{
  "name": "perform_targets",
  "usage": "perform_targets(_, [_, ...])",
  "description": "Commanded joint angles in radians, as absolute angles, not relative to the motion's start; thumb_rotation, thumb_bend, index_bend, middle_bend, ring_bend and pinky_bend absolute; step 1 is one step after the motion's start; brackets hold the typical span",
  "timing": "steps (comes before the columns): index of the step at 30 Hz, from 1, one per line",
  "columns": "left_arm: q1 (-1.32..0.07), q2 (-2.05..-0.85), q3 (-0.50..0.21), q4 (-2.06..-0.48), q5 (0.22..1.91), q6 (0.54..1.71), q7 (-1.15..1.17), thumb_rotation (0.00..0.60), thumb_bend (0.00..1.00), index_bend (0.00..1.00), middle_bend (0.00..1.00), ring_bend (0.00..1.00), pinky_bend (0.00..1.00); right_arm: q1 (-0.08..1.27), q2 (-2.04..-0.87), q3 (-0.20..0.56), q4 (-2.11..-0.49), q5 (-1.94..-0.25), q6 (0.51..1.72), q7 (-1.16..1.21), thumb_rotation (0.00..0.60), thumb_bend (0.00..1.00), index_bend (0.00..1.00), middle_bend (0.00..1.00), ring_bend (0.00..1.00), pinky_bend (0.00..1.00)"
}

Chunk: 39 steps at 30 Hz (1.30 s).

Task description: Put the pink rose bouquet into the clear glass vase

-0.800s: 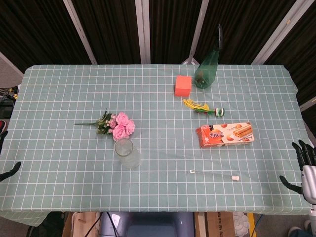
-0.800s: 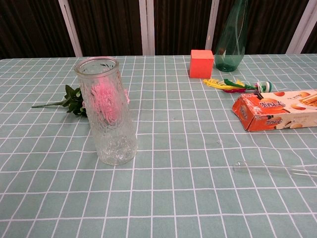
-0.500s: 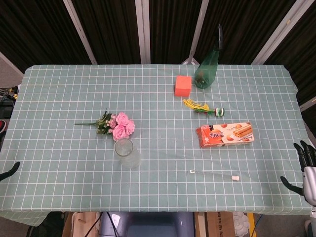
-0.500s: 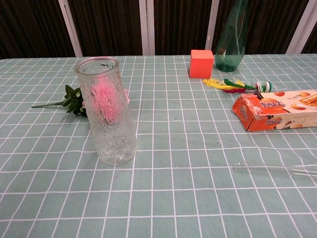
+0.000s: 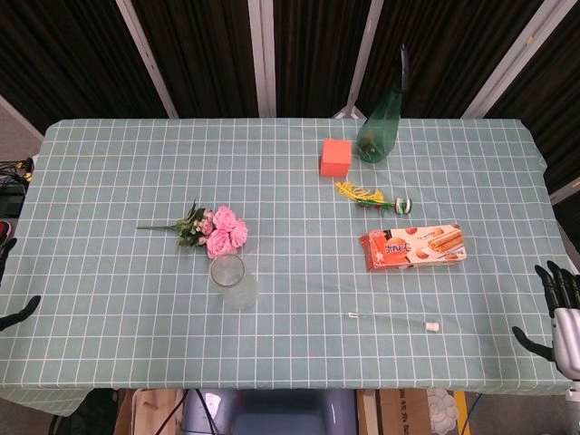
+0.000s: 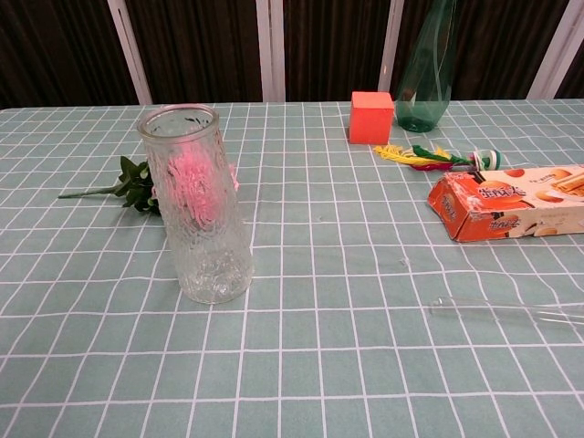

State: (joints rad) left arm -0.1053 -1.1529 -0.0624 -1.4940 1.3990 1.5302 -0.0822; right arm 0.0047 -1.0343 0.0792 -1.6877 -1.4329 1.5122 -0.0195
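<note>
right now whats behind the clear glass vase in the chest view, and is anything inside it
The pink rose bouquet lies on the table behind the clear glass vase; its blooms show blurred through the glass, its leaves and stem stick out left. The head view shows the vase empty.

Bouquet [image 5: 216, 230], vase [image 5: 233, 282] on table [image 5: 109, 181]

The right hand [image 5: 559, 313] has slim black fingers [image 5: 551, 280] and a pale grey, silvery palm section; the left hand [image 5: 13, 308] shows only as dark black finger shapes at the frame edge
</note>
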Motion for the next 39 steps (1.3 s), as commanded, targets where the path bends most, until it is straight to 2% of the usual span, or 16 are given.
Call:
perform_targets(1, [-0.112,-1.16,-0.065,-1.493,1.396,1.512,-0.078,0.6,0.28,0.0,0.01,0.0,0.05,0.003,-1.03,0.079,-1.691,-1.43,1.513,-0.013,0.6,0.21,0.06,0.05,0.03,0.0])
perform_targets(6, [-0.121,-1.138,-0.05,-1.52,1.447,1.498,-0.113,0.6,0.23,0.0,0.01,0.0,0.04,-0.003,-1.022,0.08,-1.695,-1.432,1.52,0.005,0.6,0.21,0.06,0.05,0.03,0.0])
perform_targets(9, [-0.157,-1.112,-0.085,-1.532,1.417,1.465,0.008,0.6,0.22,0.0,0.01,0.0,0.04,-0.003,-1.02,0.078,-1.692,-1.438,1.518,0.012,0.6,0.21,0.06,0.05,0.03,0.0])
perform_targets(15, [-0.318,-0.987,-0.154,-1.66,1.269,1.159,0.056,0.6,0.18,0.0,0.01,0.0,0.02,-0.002,-1.02,0.08,-1.696,-1.432,1.515,0.02,0.6,0.21,0.06,0.05,0.03,0.0])
perform_targets(23, [-0.508,-1.035,-0.219,-1.68,1.005,0.951,0.314,0.6,0.17,0.0,0.01,0.0,0.0,0.005,-1.033,0.081,-1.705,-1.42,1.503,-0.028,0.6,0.21,0.06,0.05,0.03,0.0])
perform_targets(29, [-0.636,-1.146,-0.246,-1.634,0.788,0.932,0.479,0.6,0.17,0.0,0.01,0.0,0.0,0.01,-1.039,0.085,-1.704,-1.405,1.494,-0.049,0.6,0.21,0.06,0.05,0.03,0.0])
perform_targets(39, [-0.793,-1.312,-0.247,-1.552,0.604,0.949,0.643,0.6,0.17,0.0,0.01,0.0,0.0,0.016,-1.046,0.091,-1.707,-1.382,1.482,-0.073,0.6,0.21,0.06,0.05,0.03,0.0])
